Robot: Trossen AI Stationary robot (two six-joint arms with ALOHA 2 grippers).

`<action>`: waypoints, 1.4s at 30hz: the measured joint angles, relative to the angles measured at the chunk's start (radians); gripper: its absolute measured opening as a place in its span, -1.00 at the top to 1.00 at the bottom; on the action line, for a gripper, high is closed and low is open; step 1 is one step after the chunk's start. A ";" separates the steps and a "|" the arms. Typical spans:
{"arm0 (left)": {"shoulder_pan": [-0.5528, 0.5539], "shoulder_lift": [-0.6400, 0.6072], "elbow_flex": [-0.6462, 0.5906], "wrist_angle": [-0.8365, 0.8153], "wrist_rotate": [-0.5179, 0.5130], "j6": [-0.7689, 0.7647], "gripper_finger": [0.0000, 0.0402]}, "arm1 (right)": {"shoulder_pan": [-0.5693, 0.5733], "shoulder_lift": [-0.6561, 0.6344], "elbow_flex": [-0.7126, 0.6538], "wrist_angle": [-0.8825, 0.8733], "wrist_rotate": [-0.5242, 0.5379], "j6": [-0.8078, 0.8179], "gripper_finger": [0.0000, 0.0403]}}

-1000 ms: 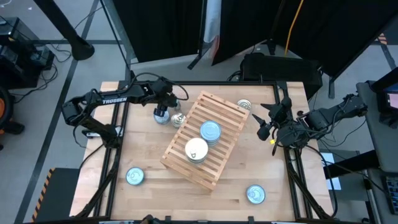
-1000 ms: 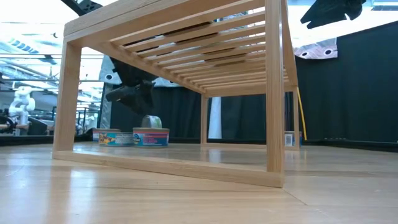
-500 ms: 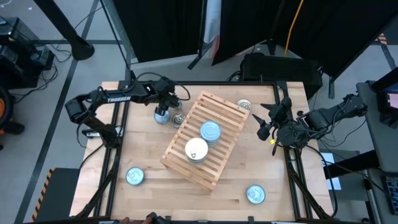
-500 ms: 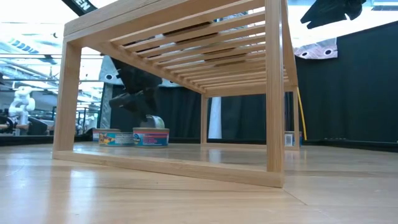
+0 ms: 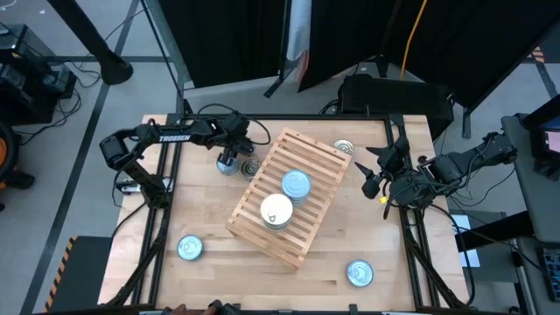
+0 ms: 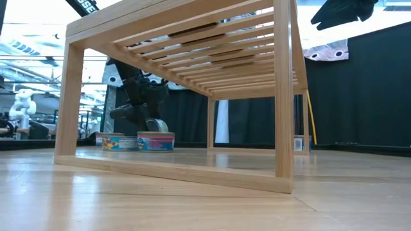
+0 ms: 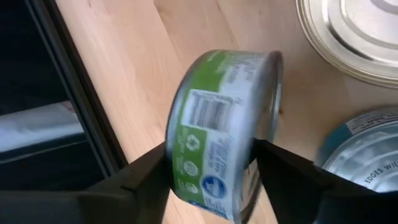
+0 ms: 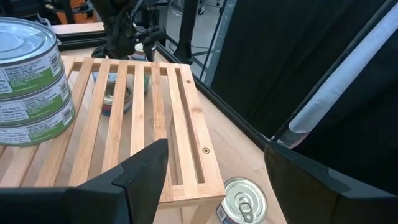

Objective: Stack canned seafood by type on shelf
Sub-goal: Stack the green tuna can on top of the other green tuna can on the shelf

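My left gripper (image 5: 231, 155) is at the table's far left and is open around a green-labelled tin (image 7: 219, 130). It also shows in the low view (image 6: 138, 106). A blue-topped tin (image 7: 364, 155) and a silver tin (image 5: 251, 166) lie flat on the table beside it. The slatted shelf (image 5: 317, 156) stands askew mid-table and carries a blue-topped stack (image 5: 296, 184) and a white-topped stack (image 5: 276, 210). My right gripper (image 5: 371, 180) is open and empty above the table, right of the shelf. It also shows in the low view (image 6: 340, 13). My left gripper has the green-labelled tin, not yet gripped, between its two open fingers (image 7: 149, 177), one at each flat face. The fingers come slanting down from the table's left. The tin stands on edge, its label (image 7: 205, 127) toward the wrist camera. In the low view it is at rest, not lifted.
A silver pull-tab tin (image 5: 344, 149) lies by the shelf's far right corner and also shows in the right wrist view (image 8: 242, 202). Two blue-topped tins lie near the front, one left (image 5: 190, 248) and one right (image 5: 359, 273). The table's dark frame (image 7: 68, 93) runs close to my left gripper.
My left gripper has gone down a little to the green-labelled tin, and its arm has shifted slightly toward the table's right. The right arm has kept still.
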 joint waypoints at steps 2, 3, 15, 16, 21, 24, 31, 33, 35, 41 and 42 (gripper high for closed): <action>0.000 -0.001 0.000 -0.004 0.000 -0.006 0.00 | 0.000 0.000 0.000 0.000 0.000 0.000 -0.28; 0.000 -0.003 0.000 -0.005 0.000 -0.007 0.07 | 0.000 0.000 0.000 0.000 0.000 0.000 -0.28; -0.002 -0.065 0.038 -0.061 -0.088 -0.157 0.30 | 0.000 0.000 0.000 0.031 0.009 -0.006 -0.28; -0.004 -0.088 0.056 -0.092 -0.101 -0.187 0.30 | 0.000 0.000 0.000 0.053 0.010 -0.020 -0.28; -0.031 -0.246 0.157 -0.208 -0.091 -0.351 0.30 | 0.000 0.000 0.000 0.200 0.011 -0.141 -0.28; -0.055 -0.362 0.217 -0.217 -0.036 -0.457 0.30 | 0.000 0.000 0.000 0.319 0.010 -0.238 -0.28; -0.087 -0.564 0.354 -0.178 0.392 -0.744 0.30 | 0.000 0.025 0.000 0.671 -0.019 -0.576 -0.28; -0.087 -0.595 0.384 -0.138 0.511 -0.868 0.30 | -0.001 0.043 0.000 0.760 -0.088 -0.659 -0.28; -0.087 -0.614 0.401 -0.078 0.579 -1.034 0.30 | 0.000 0.065 0.000 0.847 -0.171 -0.731 -0.28; -0.093 -0.588 0.406 0.212 0.727 -1.420 0.30 | 0.000 0.140 0.000 1.211 -0.250 -0.956 -0.28; -0.102 -0.572 0.406 0.261 0.754 -1.475 0.30 | -0.001 0.157 0.000 1.262 -0.261 -1.021 -0.28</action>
